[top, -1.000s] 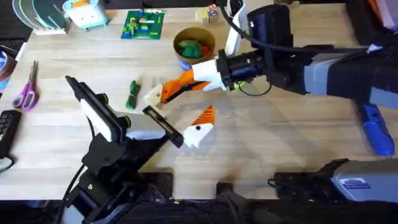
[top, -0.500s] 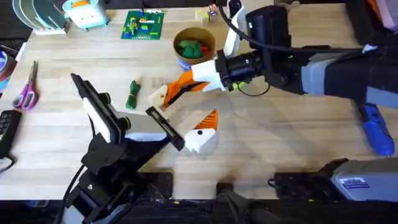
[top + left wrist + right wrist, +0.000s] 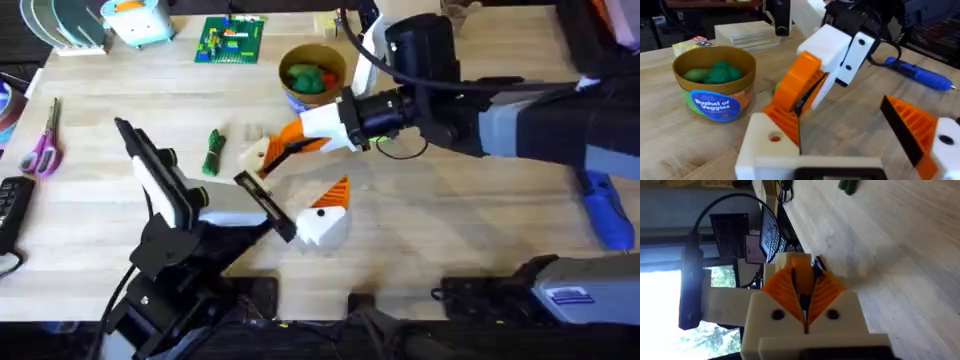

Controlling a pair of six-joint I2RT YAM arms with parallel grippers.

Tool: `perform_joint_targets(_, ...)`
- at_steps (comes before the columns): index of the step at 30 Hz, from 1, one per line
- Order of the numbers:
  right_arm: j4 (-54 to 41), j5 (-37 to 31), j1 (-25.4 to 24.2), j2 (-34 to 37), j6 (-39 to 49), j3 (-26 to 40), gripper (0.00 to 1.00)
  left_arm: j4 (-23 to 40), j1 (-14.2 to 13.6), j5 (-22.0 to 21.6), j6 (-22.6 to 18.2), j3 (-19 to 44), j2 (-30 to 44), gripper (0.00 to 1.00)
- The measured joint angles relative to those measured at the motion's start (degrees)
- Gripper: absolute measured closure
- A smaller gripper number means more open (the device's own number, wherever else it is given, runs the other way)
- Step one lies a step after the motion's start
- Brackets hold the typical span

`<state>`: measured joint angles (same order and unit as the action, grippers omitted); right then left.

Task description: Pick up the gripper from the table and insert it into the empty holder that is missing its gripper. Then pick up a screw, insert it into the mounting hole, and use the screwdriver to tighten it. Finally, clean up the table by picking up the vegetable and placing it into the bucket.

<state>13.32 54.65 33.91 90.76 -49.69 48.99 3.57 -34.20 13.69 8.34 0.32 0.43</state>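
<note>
The right pincer (image 3: 272,152), clamped shut, meets the left pincer (image 3: 300,205), spread wide.

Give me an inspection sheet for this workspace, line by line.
Surface: table, light wood, bare in the middle.
Job's things: gripper pinched against the holder; vegetable lying on the table; bucket upright, green toys inside; screwdriver at the right edge.
Clutter: scissors, green brick plate.
Grippers: right tool shut on the gripper; left tool open.
Cables: black cable looping above the right arm.
Surroundings: keyboard at the left edge.
</note>
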Motion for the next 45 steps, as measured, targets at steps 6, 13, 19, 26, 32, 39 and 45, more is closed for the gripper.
perform_joint_targets(6, -0.02, 0.0, 0.0, 0.02, 0.01, 0.0, 0.98, 0.0, 0.0, -0.17, 0.09, 0.0, 0.0, 0.008)
perform_joint_targets(13, -0.31, 0.46, -0.15, 0.0, 0.39, 0.0, 0.807, 0.02, 0.0, 0.0, 0.03, 0.0, 0.0, 0.008)
perform_joint_targets(19, -0.48, 1.5, -0.17, 0.6, 0.85, 0.0, 0.612, -0.2, -1.27, 3.23, -0.78, 0.02, 0.0, 0.007)
perform_joint_targets(26, -0.85, 2.01, -0.57, 0.87, 0.9, 0.0, 0.477, -0.31, -1.29, 3.5, -1.44, 0.02, 0.0, 0.007)
perform_joint_targets(32, -0.9, 2.35, -1.02, 0.87, 0.94, 0.0, 0.402, -0.31, -1.29, 3.71, -1.94, 0.02, 0.0, 0.007)
perform_joint_targets(39, -0.7, 3.72, -2.6, 0.85, 1.12, 0.0, 0.328, -0.35, -1.57, 5.69, -1.92, 0.02, 0.0, 0.009)
perform_joint_targets(45, -0.7, 4.17, -4.13, 0.85, 1.54, 0.0, 0.267, -0.37, -1.57, 6.29, -1.92, 0.02, 0.0, 0.009)
